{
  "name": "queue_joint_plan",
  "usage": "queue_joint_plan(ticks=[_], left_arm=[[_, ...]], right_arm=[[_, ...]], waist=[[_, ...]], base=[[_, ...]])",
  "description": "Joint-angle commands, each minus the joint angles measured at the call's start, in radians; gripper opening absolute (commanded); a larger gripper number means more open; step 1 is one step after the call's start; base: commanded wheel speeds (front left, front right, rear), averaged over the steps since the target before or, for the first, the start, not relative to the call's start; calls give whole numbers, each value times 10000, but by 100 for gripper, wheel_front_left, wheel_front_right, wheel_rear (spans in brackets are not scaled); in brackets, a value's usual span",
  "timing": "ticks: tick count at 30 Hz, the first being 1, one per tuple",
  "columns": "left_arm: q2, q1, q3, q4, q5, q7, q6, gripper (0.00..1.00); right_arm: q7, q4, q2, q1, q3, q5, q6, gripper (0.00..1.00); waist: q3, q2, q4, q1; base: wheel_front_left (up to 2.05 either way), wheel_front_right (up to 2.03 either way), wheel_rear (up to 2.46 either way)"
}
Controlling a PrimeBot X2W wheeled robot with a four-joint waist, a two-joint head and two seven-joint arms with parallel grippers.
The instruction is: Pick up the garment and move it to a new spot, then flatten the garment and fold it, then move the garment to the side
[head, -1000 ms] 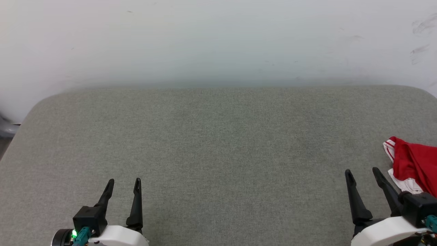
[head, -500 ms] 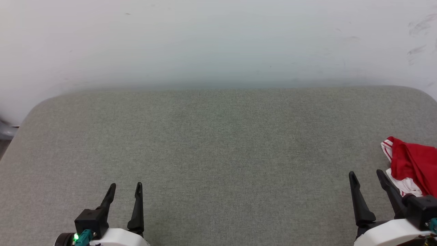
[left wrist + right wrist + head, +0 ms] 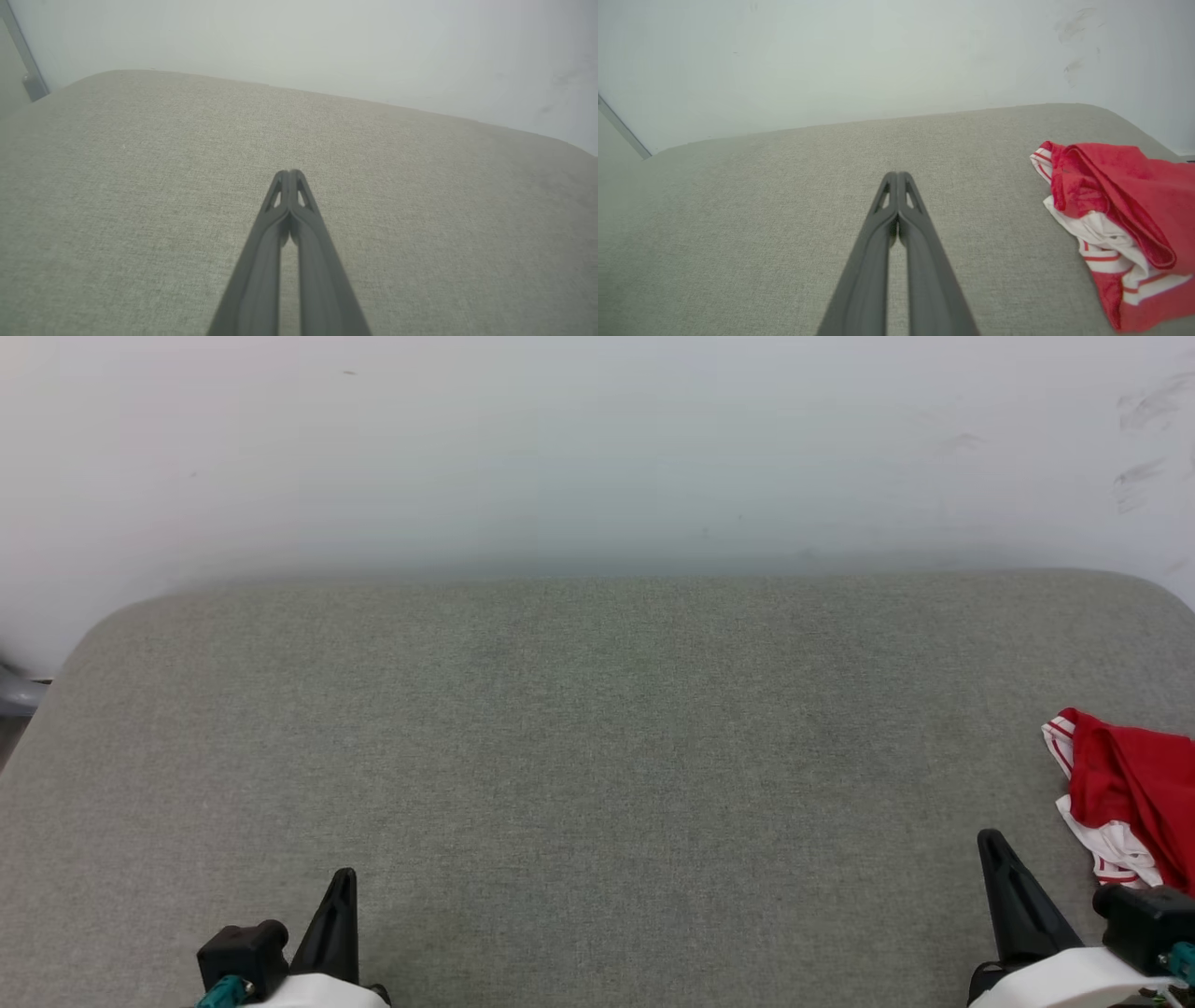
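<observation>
Both pairs of fingers (image 3: 261, 261) are pressed together on nothing, the left gripper (image 3: 342, 887) and right gripper (image 3: 993, 845) well above the grey padded surface (image 3: 597, 756), with the garment (image 3: 1125, 793) lying just to the right of the right gripper, clear of its fingers. Half a second earlier both pairs stood spread; the garment has not shifted. It is a crumpled red heap with white, red-striped trim.

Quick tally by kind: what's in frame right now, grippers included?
garment: 1
grippers: 2, the left gripper and the right gripper, both shut
grey surface: 1
total: 4
</observation>
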Motion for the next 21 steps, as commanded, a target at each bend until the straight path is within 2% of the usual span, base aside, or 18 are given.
queue_joint_plan(ticks=[1, 21], left_arm=[[12, -284, 151, -132, -608, 156, -50, 0], [-187, -562, 497, -235, -3777, 958, -278, 0]], right_arm=[[56, -11, -5, -215, -14, 700, 2, 0], [289, 725, -22, -787, -81, 4117, 0, 0]], waist=[[6, -1, 1, 0], [45, -1, 6, 0]], base=[[0, 0, 0], [0, 0, 0]])
